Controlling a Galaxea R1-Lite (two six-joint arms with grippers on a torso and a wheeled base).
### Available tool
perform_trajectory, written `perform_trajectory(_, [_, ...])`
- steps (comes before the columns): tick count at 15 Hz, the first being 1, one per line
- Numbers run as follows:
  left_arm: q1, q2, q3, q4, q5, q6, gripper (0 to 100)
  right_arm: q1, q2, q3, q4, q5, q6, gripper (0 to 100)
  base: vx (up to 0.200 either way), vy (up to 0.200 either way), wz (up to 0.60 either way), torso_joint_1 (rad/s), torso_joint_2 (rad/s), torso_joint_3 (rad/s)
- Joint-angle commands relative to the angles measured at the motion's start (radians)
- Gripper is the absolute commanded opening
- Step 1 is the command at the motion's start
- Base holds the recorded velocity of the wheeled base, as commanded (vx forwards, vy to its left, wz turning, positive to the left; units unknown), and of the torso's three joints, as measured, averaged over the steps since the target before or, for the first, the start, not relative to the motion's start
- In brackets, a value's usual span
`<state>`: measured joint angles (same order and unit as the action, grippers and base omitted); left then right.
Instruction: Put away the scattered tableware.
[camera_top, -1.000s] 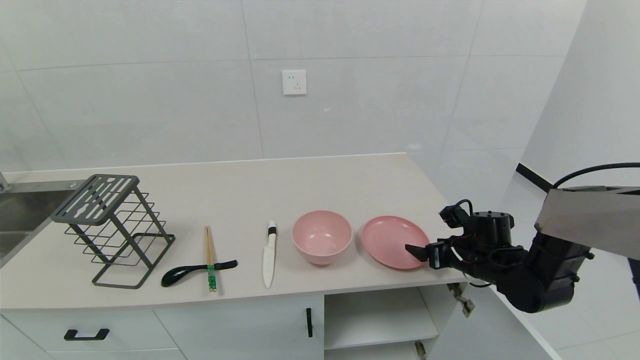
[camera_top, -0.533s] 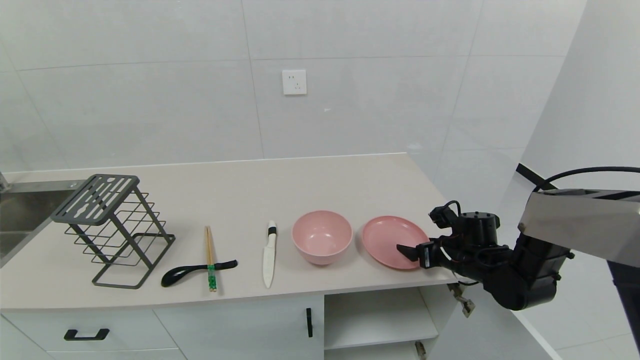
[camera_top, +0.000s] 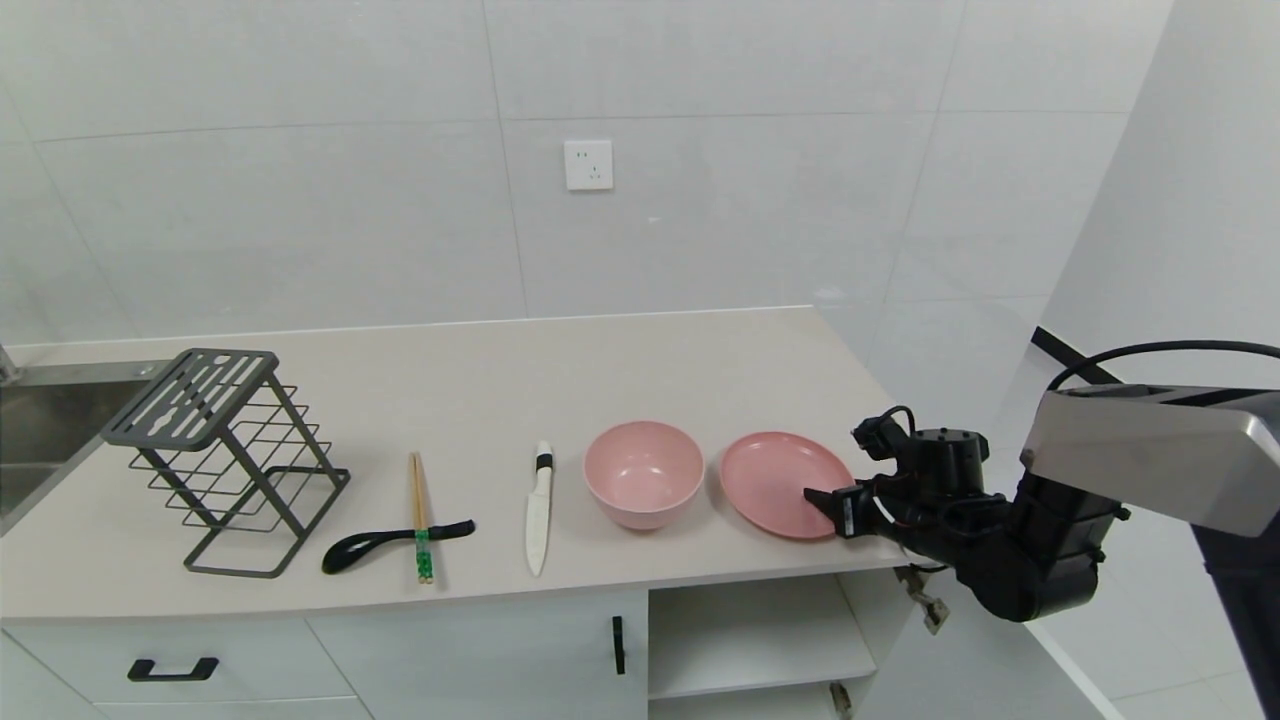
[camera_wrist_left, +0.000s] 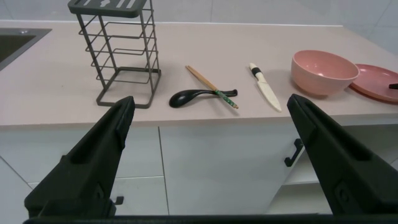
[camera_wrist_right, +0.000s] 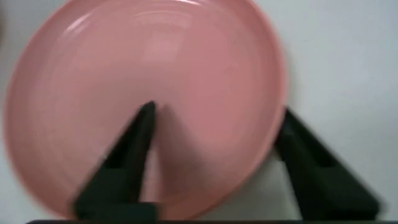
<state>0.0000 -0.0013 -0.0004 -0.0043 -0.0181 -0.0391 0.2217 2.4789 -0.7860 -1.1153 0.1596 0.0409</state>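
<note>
white tiled wall (camera_top: 300, 200), beige countertop (camera_top: 600, 370), white cabinets (camera_top: 480, 660)

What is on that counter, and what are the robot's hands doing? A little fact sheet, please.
Beige counter, left to right: dark grey wire rack; black spoon under wooden chopsticks; white knife with black band; deep pink bowl; round pink plate
Right hand: open, fingers astride the plate's right rim
Left hand: open, holding nothing, in front of the counter
Put away: nothing yet

Right gripper (camera_top: 822, 500) at right rim of pink plate (camera_top: 770, 478), one dark fingertip over the plate.
Row on counter (camera_top: 600, 370), leftward from plate: pink bowl (camera_top: 643, 470), white knife (camera_top: 539, 508), chopsticks (camera_top: 421, 515) crossing black spoon (camera_top: 385, 543), upright wire rack (camera_top: 225, 455).
</note>
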Motion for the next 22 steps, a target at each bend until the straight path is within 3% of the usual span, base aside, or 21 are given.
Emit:
perform_trajectory(1, [0.0,0.001,0.0,0.0,0.0,-0.001,100,-0.015,0.005,-0.01,0.005,-0.014,0.001,0,0.0,0.0,0.0,0.0,0.0,0.0])
perform_trajectory(6, [0.0,0.001,0.0,0.0,0.0,0.001,100,-0.042,-0.002,-0.027,-0.001,-0.026,0.01,0,0.0,0.0,0.0,0.0,0.0,0.0])
perform_trajectory(11, [0.0,0.001,0.0,0.0,-0.006,0.016,100,-0.064,-0.164,0.007,-0.029,-0.023,0.03,0,0.0,0.0,0.0,0.0,0.0,0.0])
perform_trajectory(14, [0.0,0.001,0.0,0.001,-0.011,0.048,100,-0.067,-0.232,0.076,-0.11,-0.022,0.031,0,0.0,0.0,0.0,0.0,0.0,0.0])
perform_trajectory(19, [0.0,0.001,0.0,0.001,-0.008,0.036,100,-0.041,-0.258,0.218,-0.305,-0.022,0.031,0,0.0,0.0,0.0,0.0,0.0,0.0])
perform_trajectory(22, [0.0,0.001,0.0,0.001,-0.01,0.038,100,-0.042,-0.299,0.228,-0.363,-0.02,0.04,0,0.0,0.0,0.0,0.0,0.0,0.0])
